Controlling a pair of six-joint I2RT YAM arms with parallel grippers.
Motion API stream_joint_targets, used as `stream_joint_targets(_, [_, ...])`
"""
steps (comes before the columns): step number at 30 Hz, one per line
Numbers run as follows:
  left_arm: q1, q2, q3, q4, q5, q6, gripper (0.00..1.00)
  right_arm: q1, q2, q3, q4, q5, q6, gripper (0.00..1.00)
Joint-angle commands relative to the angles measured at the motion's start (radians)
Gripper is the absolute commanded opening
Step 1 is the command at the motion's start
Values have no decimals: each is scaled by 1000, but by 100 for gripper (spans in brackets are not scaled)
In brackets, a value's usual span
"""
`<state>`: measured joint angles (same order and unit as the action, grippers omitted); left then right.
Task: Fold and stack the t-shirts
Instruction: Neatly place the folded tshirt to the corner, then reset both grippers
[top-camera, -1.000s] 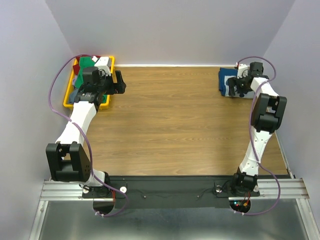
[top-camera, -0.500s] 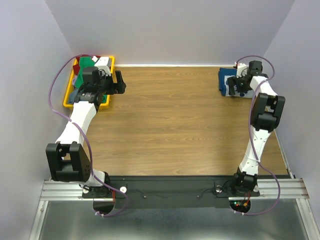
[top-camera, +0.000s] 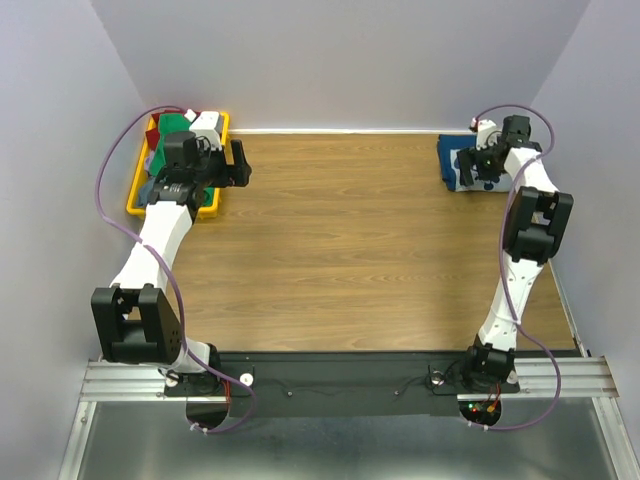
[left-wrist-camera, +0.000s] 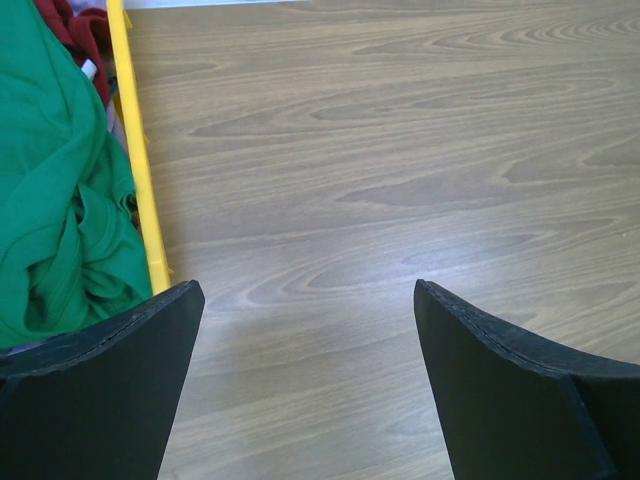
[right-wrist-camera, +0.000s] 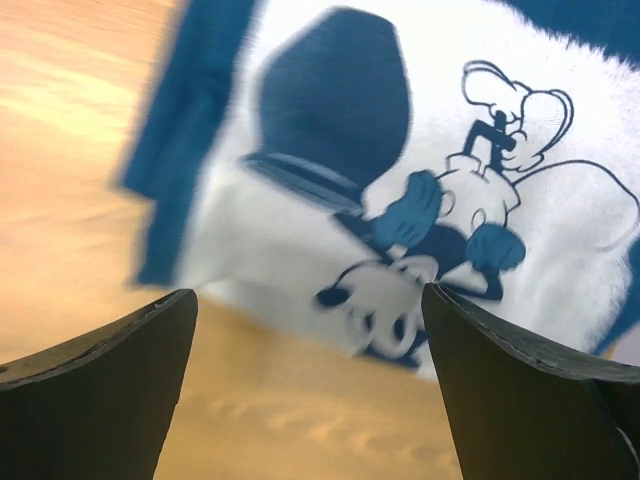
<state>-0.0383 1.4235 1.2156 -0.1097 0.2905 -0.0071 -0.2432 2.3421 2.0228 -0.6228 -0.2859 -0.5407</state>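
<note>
Black left end effector (left-wrist-camera: 305, 290) and right end effector (right-wrist-camera: 309, 290) gape wide, empty.

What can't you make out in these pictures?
Top view: the left arm covers much of the yellow tray, so its t-shirts cannot be counted.
Left wrist view: the dark red t-shirt is cut off by the corner.
Right wrist view: the navy t-shirt is blurred, edges out of frame.

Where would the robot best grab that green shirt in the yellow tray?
Probably a raised fold of the crumpled green shirt, from straight above: the tray wall blocks a sideways approach, and bunched ridges suit a pinch.
</note>
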Motion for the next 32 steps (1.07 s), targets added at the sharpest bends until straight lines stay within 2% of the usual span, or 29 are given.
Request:
stream_joint_targets(1, [-3,-52,82,1,12,29,98,-8,-199,-1,-11,-134,62,100])
stream_joint_targets(9, [-3,-14,159,-157,12,96,98,-8,-421,-47,-14,-242,211,100])
stream_joint_targets(13, [-3,12,197,-274,62,137,99,-7,-533,-137,-70,-300,277,100])
stream_joint_targets(15, [-3,2,193,-315,97,170,99,-7,-593,-252,-100,-337,314,100])
stream_joint_targets(19, [-8,-90,67,-289,79,243,99,13,-795,-525,-100,-374,354,100])
stream_joint_targets(20, [-11,-130,8,-283,56,257,99,28,-822,-640,-98,-368,352,100])
stream_joint_targets(24, [-14,-248,-169,-239,15,343,99,53,-912,-844,-113,-360,338,100])
stream_joint_targets(28, [-20,-360,-339,-188,-34,369,98,55,-1007,-946,-126,-338,295,100])
stream_joint_targets(32, [-20,-475,-390,-165,-88,354,99,56,-1080,-981,-121,-300,311,100])
